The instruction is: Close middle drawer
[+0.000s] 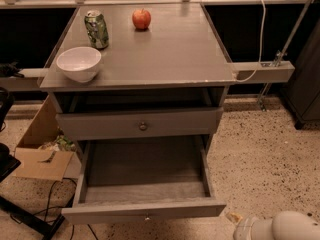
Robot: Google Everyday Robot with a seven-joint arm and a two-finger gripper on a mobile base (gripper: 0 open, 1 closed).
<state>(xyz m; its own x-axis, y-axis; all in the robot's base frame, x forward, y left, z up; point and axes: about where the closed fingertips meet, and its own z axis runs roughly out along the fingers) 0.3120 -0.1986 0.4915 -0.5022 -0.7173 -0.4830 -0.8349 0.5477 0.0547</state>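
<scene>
The middle drawer [145, 210] is pulled far out of the grey cabinet. Its low flat front panel faces me with a tiny brass knob [146, 217] at its centre, and its inside is bare. Above it, the taller-fronted drawer [100, 125] with a dark knob [143, 126] stands slightly out. My gripper [235, 219] is at the bottom right, low by the floor, just right of the open drawer's front corner and apart from it. Only its pale tip shows ahead of the white arm [282, 228].
On the cabinet top [170, 54] stand a white bowl [79, 63], a green can [96, 29] and a red apple [141, 19]. A cardboard box [42, 156] and black cables [30, 216] lie left of the drawer. A dark cabinet [307, 84] stands at the right.
</scene>
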